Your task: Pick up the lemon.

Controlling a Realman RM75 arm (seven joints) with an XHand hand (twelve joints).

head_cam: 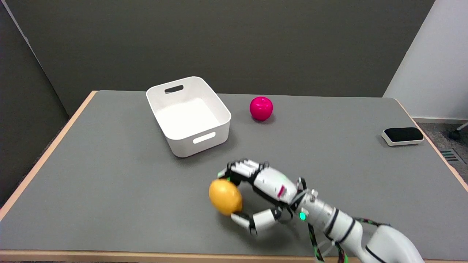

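Observation:
The lemon (225, 196), yellow-orange and oval, is at the near middle of the grey table (109, 182). My right hand (264, 187) reaches in from the lower right and closes around the lemon's right side. Its fingers (242, 168) curl over the lemon's top and its thumb (252, 220) presses against the lower right. I cannot tell whether the lemon rests on the table or is just off it.
A white plastic bin (190, 116) with handle slots stands behind the lemon, left of centre. A magenta apple-shaped ball (261, 108) lies to the bin's right. A black-and-white eraser-like block (402, 136) sits near the table's right edge.

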